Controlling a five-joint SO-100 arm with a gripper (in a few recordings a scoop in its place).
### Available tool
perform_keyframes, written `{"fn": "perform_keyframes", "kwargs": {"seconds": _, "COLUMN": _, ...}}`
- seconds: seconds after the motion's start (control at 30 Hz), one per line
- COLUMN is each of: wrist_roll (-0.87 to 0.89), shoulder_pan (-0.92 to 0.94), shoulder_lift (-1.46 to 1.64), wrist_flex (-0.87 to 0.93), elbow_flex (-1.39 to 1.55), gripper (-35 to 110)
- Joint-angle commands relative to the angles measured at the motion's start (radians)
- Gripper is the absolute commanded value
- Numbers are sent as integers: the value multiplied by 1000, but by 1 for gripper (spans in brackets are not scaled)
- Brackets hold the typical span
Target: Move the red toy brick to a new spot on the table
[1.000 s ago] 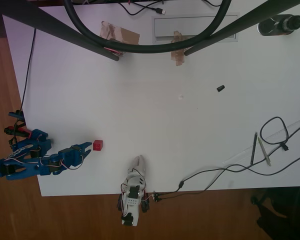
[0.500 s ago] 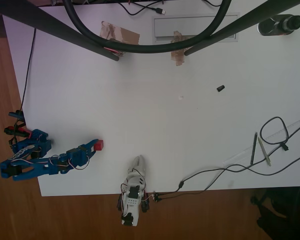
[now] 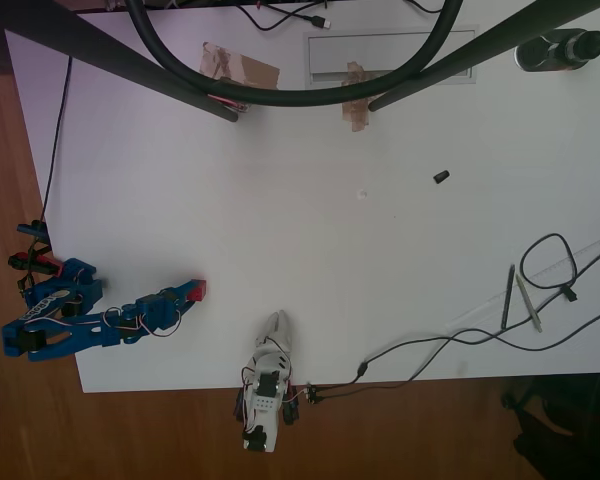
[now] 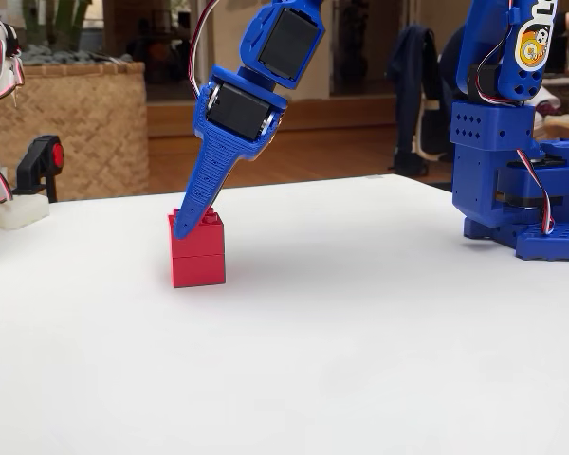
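Brick: red toy brick sits on the white tabletop, toward the left in the fixed view, standing straight up, a bit taller than wide.
Brick from above: most of the red showing at the blue tip, near the left edge of the tabletop.
Jaws: blue gripper leans down from the upper right, tip touching the top left corner of the brick.
Jaws open or shut: cannot tell; only one blue finger seen from the side, so no way to say if the brick is pinched.
Way to go: brick right at the jaws, no gap left, a little to the right of the tip in the fixed view. Probably the grab step, not yet the carry.
Change: one second ago the tip was just short of the brick, with all of its red top showing. Now the tip covers part of it. Brick itself in about the same spot.
Farther off: small black piece well away, to the right on the tabletop.
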Motion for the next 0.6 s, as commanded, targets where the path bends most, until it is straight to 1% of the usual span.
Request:
{"fn": "perform_keyframes", "kwargs": {"seconds": 0.0, "wrist_roll": -6, "shoulder_pan": -11, "shoulder_lift": 15, "wrist_flex": -48, "elbow_flex": 14, "gripper": 15}}
{"fn": "perform_keyframes", "kwargs": {"seconds": 0.17, "wrist_roll": -6, "shoulder_pan": -17, "shoulder_lift": 21, "wrist_flex": -60, "elbow_flex": 34, "gripper": 2}}
{"fn": "perform_keyframes", "kwargs": {"seconds": 0.3, "wrist_roll": -6, "shoulder_pan": -12, "shoulder_lift": 38, "wrist_flex": -49, "elbow_flex": 28, "gripper": 0}}
{"fn": "perform_keyframes", "kwargs": {"seconds": 0.43, "wrist_roll": 3, "shoulder_pan": 34, "shoulder_lift": 97, "wrist_flex": 29, "elbow_flex": -35, "gripper": 0}}
{"fn": "perform_keyframes", "kwargs": {"seconds": 0.57, "wrist_roll": -15, "shoulder_pan": 138, "shoulder_lift": 152, "wrist_flex": 178, "elbow_flex": -164, "gripper": 0}}
